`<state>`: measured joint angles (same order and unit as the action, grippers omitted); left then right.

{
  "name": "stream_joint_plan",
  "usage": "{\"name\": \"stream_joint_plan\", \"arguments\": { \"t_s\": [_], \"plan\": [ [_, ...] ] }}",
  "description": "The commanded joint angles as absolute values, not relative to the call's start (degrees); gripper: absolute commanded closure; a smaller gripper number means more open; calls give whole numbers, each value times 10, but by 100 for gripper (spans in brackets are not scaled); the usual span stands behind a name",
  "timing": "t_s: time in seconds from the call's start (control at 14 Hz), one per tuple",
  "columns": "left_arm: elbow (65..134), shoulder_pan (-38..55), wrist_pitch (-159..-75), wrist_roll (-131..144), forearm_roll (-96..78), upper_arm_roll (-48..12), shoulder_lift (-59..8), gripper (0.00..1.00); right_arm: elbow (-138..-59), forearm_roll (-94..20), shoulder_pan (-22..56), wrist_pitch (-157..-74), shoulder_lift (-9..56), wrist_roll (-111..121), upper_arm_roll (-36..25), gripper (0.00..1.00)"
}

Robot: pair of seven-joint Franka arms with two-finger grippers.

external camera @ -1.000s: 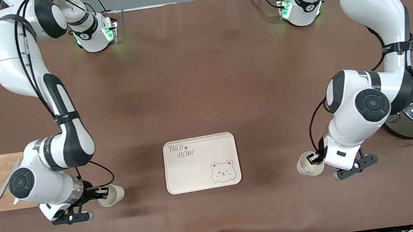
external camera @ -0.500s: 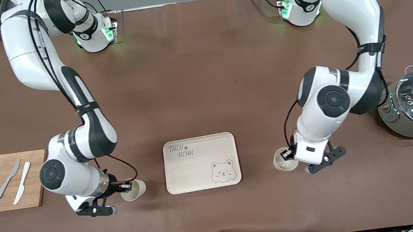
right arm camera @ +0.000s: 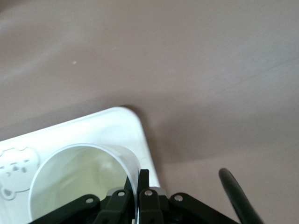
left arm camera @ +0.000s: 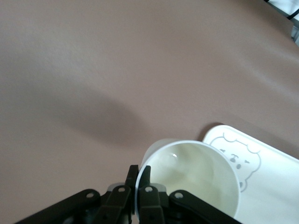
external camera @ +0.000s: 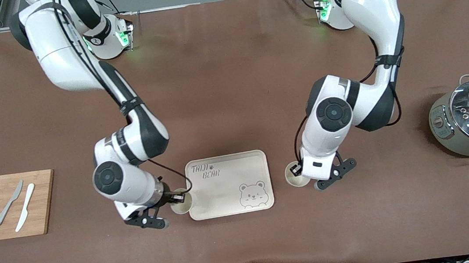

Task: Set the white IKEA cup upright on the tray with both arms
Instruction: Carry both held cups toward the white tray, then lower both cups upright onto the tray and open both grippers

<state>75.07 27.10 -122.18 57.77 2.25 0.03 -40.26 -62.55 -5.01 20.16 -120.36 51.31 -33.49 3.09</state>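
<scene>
Two glossy white cups are held in the air, one by each arm. The right arm's black two-finger gripper pinches the rim of one smooth white cup, its fingers drawn narrow with the thin wall between them, one inside the mouth and one outside. That cup hangs upright, mouth up, over the rim of the cream-white rounded-rectangle tray at the edge toward the right arm's end of the table; the right wrist view shows the cup over the tray's rounded corner.

The left arm's black two-finger gripper grips the second white cup the same way, fingers clamped narrow on the rim. This cup hangs upright over the bare brown table mat, just beside the tray's edge toward the left arm's end. In the left wrist view its round open mouth shows a smooth, pale, empty interior, with the tray's bear-face drawing beside it.

The tray has a raised rim, a matte surface, grey "TAIJI BEAR" lettering and a bear face.
</scene>
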Motion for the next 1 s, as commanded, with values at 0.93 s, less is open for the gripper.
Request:
{"name": "stream_joint_plan", "arguments": {
  "t_s": [0.93],
  "plan": [
    [709, 366, -1331, 700, 23, 15, -508, 100, -687, -18, 255, -1351, 541, -395, 23, 100]
  ]
}}
